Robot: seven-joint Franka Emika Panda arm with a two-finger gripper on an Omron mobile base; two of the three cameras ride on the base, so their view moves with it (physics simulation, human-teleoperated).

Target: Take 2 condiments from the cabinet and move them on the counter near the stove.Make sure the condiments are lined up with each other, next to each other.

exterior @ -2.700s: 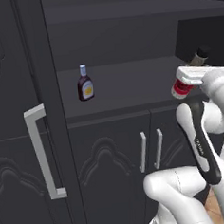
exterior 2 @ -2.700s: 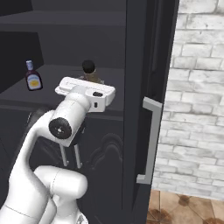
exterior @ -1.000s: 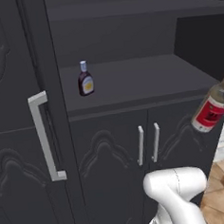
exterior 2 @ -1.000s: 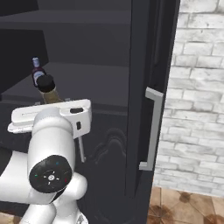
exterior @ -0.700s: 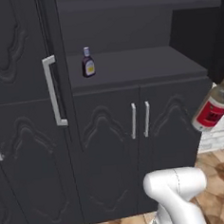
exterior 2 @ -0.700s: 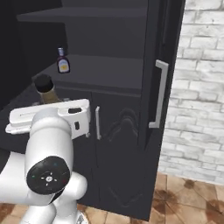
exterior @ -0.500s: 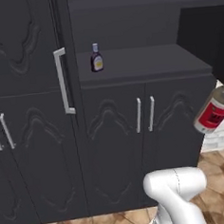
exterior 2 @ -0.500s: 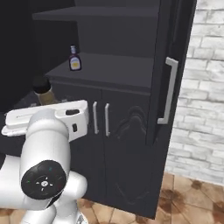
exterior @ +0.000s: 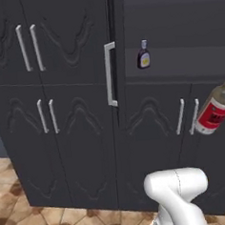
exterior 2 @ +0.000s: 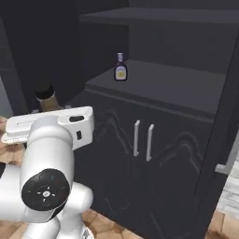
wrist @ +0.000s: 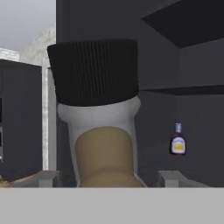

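Currently the fingers are closed around the tall amber-brown bottle with a ribbed black cap and red label, carried beside the black cabinet with its curved-relief door and long grey bar handle. The small dark maroon bottle with yellow label and pale blue cap stands upright on the open cabinet shelf, well apart from the hand. The carried bottle is smooth, round and tilted, so it could slip in the grip or knock the open door while travelling. The counter and stove are out of sight, so the placement spot can't be judged.
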